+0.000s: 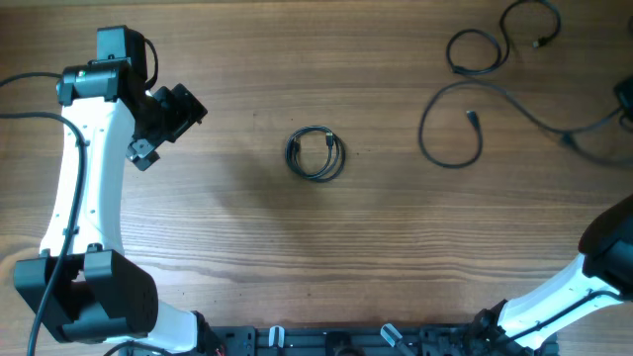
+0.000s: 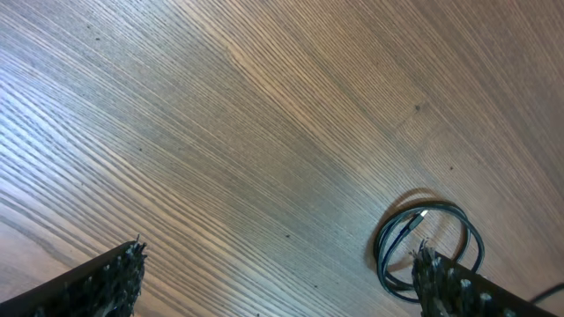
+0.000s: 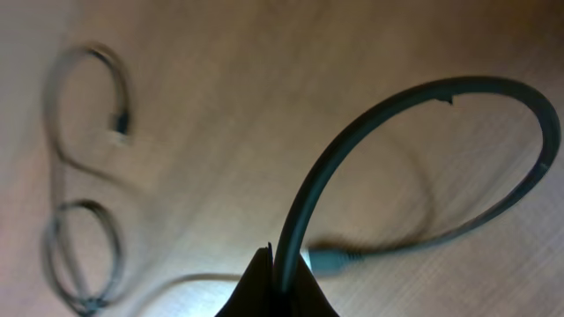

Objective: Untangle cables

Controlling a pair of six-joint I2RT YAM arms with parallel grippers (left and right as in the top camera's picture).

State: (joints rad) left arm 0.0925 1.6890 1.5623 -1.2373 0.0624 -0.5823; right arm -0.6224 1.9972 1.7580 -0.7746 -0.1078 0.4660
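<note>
A small coil of thin black cable (image 1: 316, 154) lies on the wooden table near the middle. It also shows in the left wrist view (image 2: 429, 251), by the right finger. My left gripper (image 1: 163, 124) is open and empty, left of the coil; its fingertips (image 2: 282, 282) are spread wide above bare wood. Loose black cables (image 1: 450, 124) lie in loops at the far right, with another loop (image 1: 495, 40) behind them. My right gripper (image 3: 280, 277) is shut on a dark cable (image 3: 423, 88) that arches up from its jaws. A plug (image 3: 330, 261) lies just beyond the fingertips.
The right arm (image 1: 554, 297) rises from the front right corner, and a dark part of it (image 1: 625, 97) shows at the right edge. More loose cable loops (image 3: 84, 246) lie blurred at the left of the right wrist view. The left arm (image 1: 84, 178) stands along the left side.
</note>
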